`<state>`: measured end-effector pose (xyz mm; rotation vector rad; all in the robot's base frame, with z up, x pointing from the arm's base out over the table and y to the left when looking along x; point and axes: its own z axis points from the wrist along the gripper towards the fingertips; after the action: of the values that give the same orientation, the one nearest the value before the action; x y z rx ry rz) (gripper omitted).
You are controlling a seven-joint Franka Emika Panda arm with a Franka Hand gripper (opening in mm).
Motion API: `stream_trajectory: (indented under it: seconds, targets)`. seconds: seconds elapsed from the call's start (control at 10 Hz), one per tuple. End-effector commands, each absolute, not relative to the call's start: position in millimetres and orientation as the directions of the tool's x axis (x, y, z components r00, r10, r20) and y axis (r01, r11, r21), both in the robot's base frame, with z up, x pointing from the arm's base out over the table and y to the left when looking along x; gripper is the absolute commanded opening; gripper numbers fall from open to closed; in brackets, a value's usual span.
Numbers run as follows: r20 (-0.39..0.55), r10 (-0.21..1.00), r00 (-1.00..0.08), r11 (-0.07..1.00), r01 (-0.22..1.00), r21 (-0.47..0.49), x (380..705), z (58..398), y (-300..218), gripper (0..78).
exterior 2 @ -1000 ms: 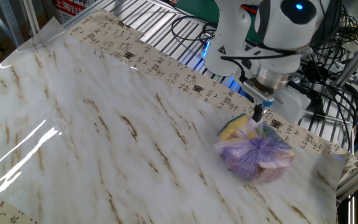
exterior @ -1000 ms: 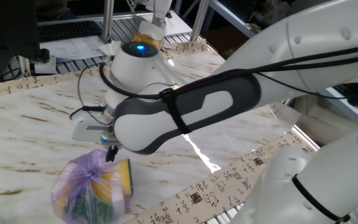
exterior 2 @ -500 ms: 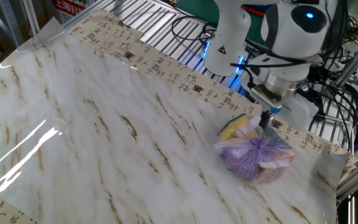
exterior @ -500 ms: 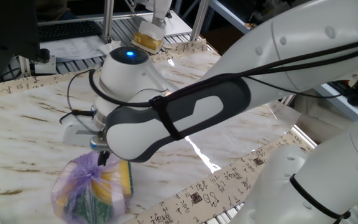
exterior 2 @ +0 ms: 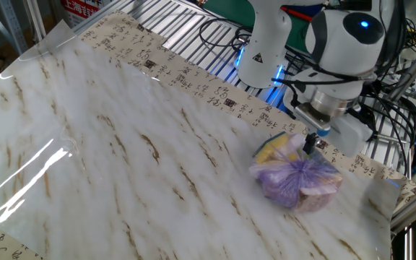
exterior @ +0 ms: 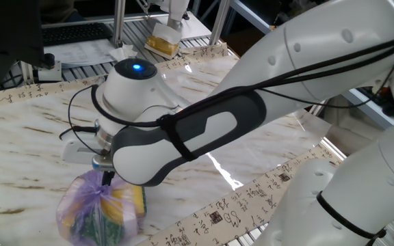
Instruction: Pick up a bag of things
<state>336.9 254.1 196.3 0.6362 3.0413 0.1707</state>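
Observation:
The bag of things is a lumpy pale-purple plastic bag with yellow and dark green items inside. It lies on the marble table near the front edge. It also shows in the other fixed view near the table's right end. My gripper hangs right over the bag's gathered top, its dark fingertips at or just above the plastic. In the other fixed view my gripper sits at the bag's far upper side. The jaws are shut, with no gap between them.
The table's patterned border strip runs along the near edge, close to the bag. A yellowish block and a keyboard lie beyond the far edge. Cables and a slatted metal rack stand behind the table.
My gripper has slid sideways a little way above the bag, and slightly lower. The bag has not moved.

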Motion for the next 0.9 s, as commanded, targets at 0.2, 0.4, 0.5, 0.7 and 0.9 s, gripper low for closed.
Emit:
stream_trajectory:
  seconds: [0.2, 0.4, 0.5, 0.7, 0.9]
  targets:
    - [-0.015, 0.403, -0.915, 0.91, 0.399, 0.116, 340.5, 194.3, 259.0, 0.0]
    - [-0.019, 0.403, -0.915, 0.91, 0.398, 0.112, 343.5, 191.1, 260.4, 0.0]
    - [-0.02, 0.405, -0.914, 0.91, 0.4, 0.111, 345.9, 191.2, 260.8, 0.0]
    - [-0.025, 0.413, -0.91, 0.906, 0.408, 0.11, 349.6, 190.9, 261.3, 0.0]
    - [-0.026, 0.423, -0.906, 0.902, 0.418, 0.106, 352.7, 191.4, 261.6, 0.0]
